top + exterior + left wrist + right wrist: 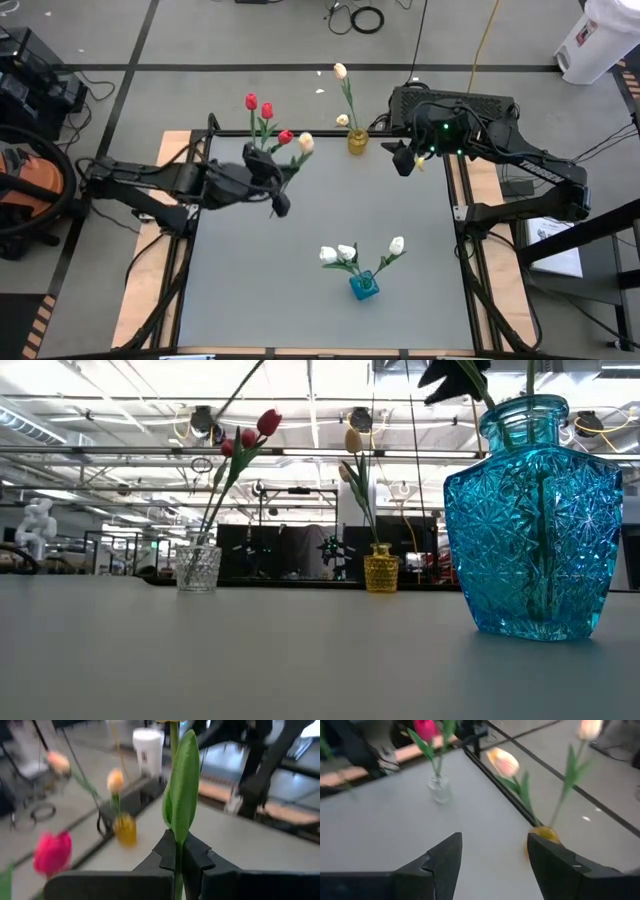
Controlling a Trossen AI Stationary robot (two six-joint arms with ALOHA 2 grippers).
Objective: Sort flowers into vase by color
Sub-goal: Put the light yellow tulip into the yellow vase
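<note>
My left gripper (280, 203) is over the table's far left part, shut on a cream-yellow tulip (306, 142) whose green leaf (182, 785) stands up past the fingers. Beside it, red tulips (267, 110) stand with their stems in a clear glass vase (198, 567). Two cream-yellow tulips (341, 71) stand in a yellow vase (357, 141) at the far edge. White tulips (340, 254) stand in a blue vase (364, 286) near the front. My right gripper (403, 160) is open and empty, just right of the yellow vase (540, 836). My left gripper pinches the tulip's thin green stem (178, 854) between its two fingers, just below the leaf. The stem runs on past the fingertips toward the table's far right, and the head (306, 142) is at its free end, clear of the table.
The table's middle is bare grey surface (330, 200). The blue vase (535, 510) stands close in front of the low camera. A dark box (450, 105) sits behind the far right corner, and cables and a white container (590, 40) lie on the floor beyond.
</note>
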